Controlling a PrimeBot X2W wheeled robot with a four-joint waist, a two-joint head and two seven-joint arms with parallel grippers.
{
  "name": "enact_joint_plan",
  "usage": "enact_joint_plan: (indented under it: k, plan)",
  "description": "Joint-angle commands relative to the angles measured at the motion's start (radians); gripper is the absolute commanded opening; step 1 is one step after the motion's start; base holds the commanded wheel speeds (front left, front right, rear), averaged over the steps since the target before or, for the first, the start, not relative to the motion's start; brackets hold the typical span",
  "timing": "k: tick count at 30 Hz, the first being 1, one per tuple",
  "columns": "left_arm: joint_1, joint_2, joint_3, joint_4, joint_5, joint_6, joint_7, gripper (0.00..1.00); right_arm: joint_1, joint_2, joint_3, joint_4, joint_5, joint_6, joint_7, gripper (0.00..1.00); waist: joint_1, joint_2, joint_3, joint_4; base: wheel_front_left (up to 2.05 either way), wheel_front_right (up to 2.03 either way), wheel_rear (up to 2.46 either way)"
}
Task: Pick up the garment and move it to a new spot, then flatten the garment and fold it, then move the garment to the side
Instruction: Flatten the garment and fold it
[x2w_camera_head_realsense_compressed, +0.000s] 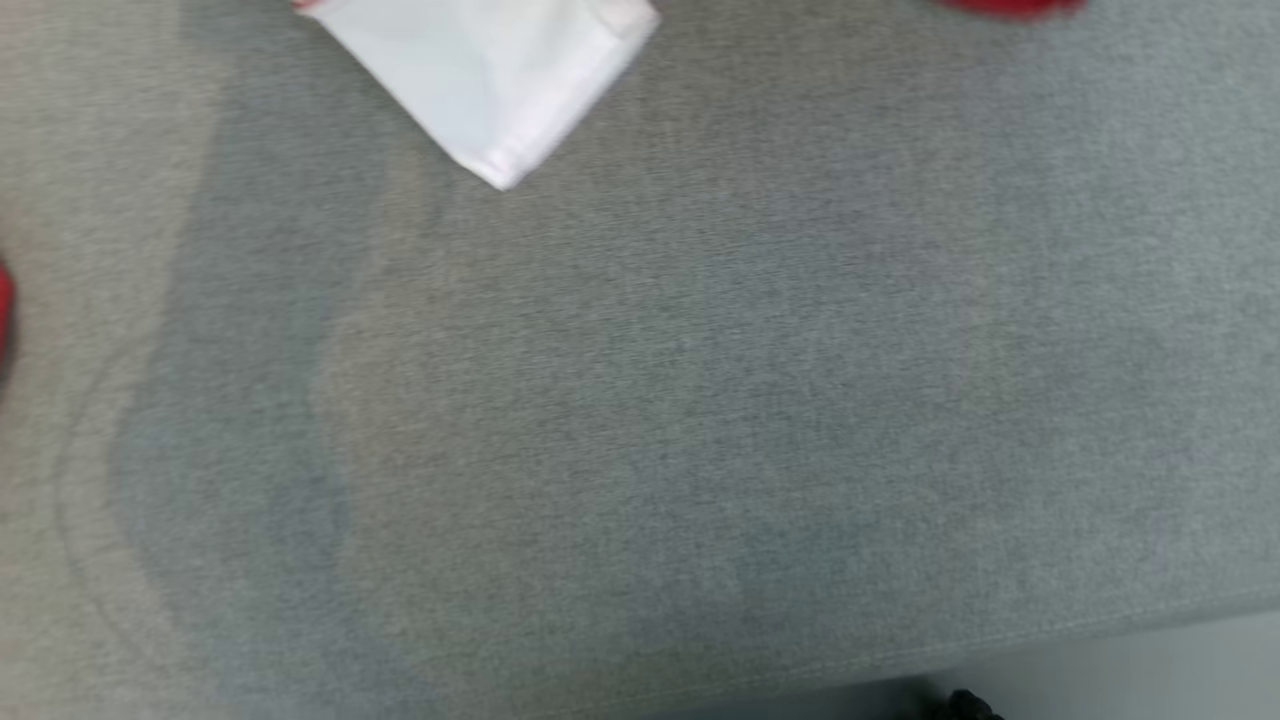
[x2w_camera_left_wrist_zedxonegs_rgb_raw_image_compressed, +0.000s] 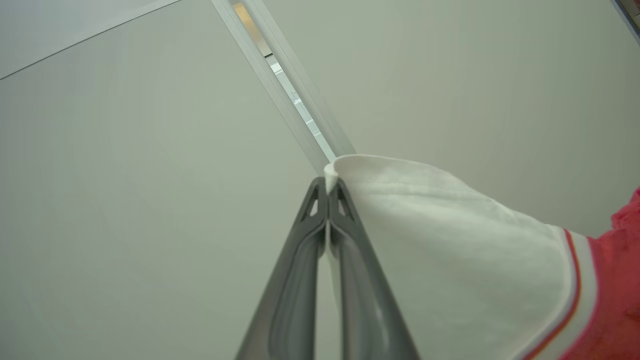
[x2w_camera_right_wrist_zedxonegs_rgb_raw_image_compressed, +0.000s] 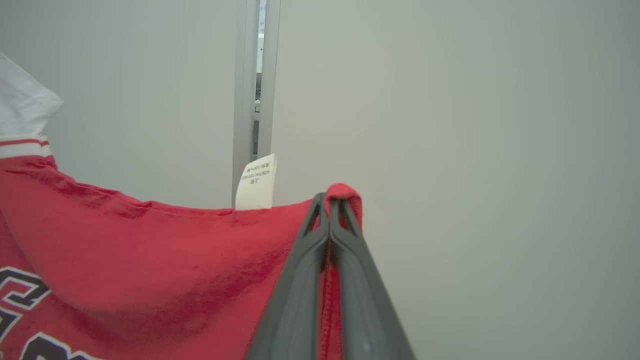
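The garment (x2w_camera_right_wrist_zedxonegs_rgb_raw_image_compressed: 150, 250), a red shirt with white sleeves and dark lettering, is off the counter (x2w_camera_head_realsense_compressed: 700, 400) and hangs between the two arms. The left pincer (x2w_camera_left_wrist_zedxonegs_rgb_raw_image_compressed: 327, 187) is clamped together on the edge of a white sleeve (x2w_camera_left_wrist_zedxonegs_rgb_raw_image_compressed: 450, 240), and from there the cloth runs off toward the other arm. The right pincer (x2w_camera_right_wrist_zedxonegs_rgb_raw_image_compressed: 330, 200) is pinched on a fold of the red edge, with the shirt stretching back toward the left arm and a small label (x2w_camera_right_wrist_zedxonegs_rgb_raw_image_compressed: 257, 182) standing up from that edge. So the shirt's long axis runs arm to arm, and each arm holds one end. From the head view the grey counter lies below, with a blurred white piece of cloth (x2w_camera_head_realsense_compressed: 490, 80) at its far side; I cannot tell whether it belongs to the shirt. Laying the shirt flat probably calls for lowering both ends together with the span kept taut.
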Motion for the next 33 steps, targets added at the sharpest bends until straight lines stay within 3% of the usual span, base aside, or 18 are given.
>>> enact_joint_plan:
  k: [1, 4, 6, 12, 18, 22, 27, 33]
  plan:
    - [-0.083, -0.013, 0.007, 0.037, 0.032, 0.026, -0.025, 0.0, -0.06, 0.014, -0.03, 0.038, -0.054, 0.0, -0.01, 0.0, -0.0001, 0.0, 0.037, -0.056, 0.0, 0.0, 0.0]
    - [-0.203, -0.033, 0.025, 0.056, 0.078, 0.066, -0.044, 0.0, -0.138, 0.035, -0.159, 0.009, -0.185, 0.0, -0.01, 0.0, -0.0001, 0.0, 0.076, -0.048, 0.0, 0.0, 0.0]
    - [-0.254, -0.055, 0.06, -0.034, 0.078, 0.085, -0.044, 0.0, -0.138, 0.048, -0.23, -0.041, -0.246, 0.0, -0.009, 0.0, -0.0001, 0.0, 0.115, -0.026, 0.0, 0.0, 0.0]
    - [-0.087, -0.054, 0.115, -0.245, 0.051, 0.022, -0.043, 0.0, -0.019, 0.025, -0.269, -0.124, -0.319, 0.0, -0.01, 0.0, -0.0001, 0.0, 0.177, 0.047, 0.0, 0.0, 0.0]
    - [0.259, -0.063, 0.159, -0.428, 0.003, -0.015, -0.043, 0.0, 0.171, -0.025, -0.226, -0.15, -0.288, 0.0, -0.01, 0.0, -0.0001, 0.0, 0.177, 0.11, 0.0, 0.0, 0.0]
    - [0.514, -0.078, 0.203, -0.559, -0.005, -0.022, -0.043, 0.0, 0.316, -0.051, -0.255, -0.178, -0.257, 0.0, -0.01, 0.0, -0.0001, 0.0, 0.138, 0.133, 0.0, 0.0, 0.0]
    - [0.861, -0.081, 0.24, -0.708, -0.035, -0.031, -0.043, 0.0, 0.567, -0.048, -0.372, -0.271, -0.22, 0.0, -0.01, 0.0, -0.0001, 0.0, 0.044, 0.141, 0.0, 0.0, 0.0]
    - [1.269, -0.08, 0.264, -0.762, -0.072, -0.033, -0.043, 0.0, 0.907, -0.007, -0.475, -0.363, -0.204, 0.0, -0.01, 0.0, -0.0001, 0.0, -0.085, 0.123, 0.0, 0.0, 0.0]
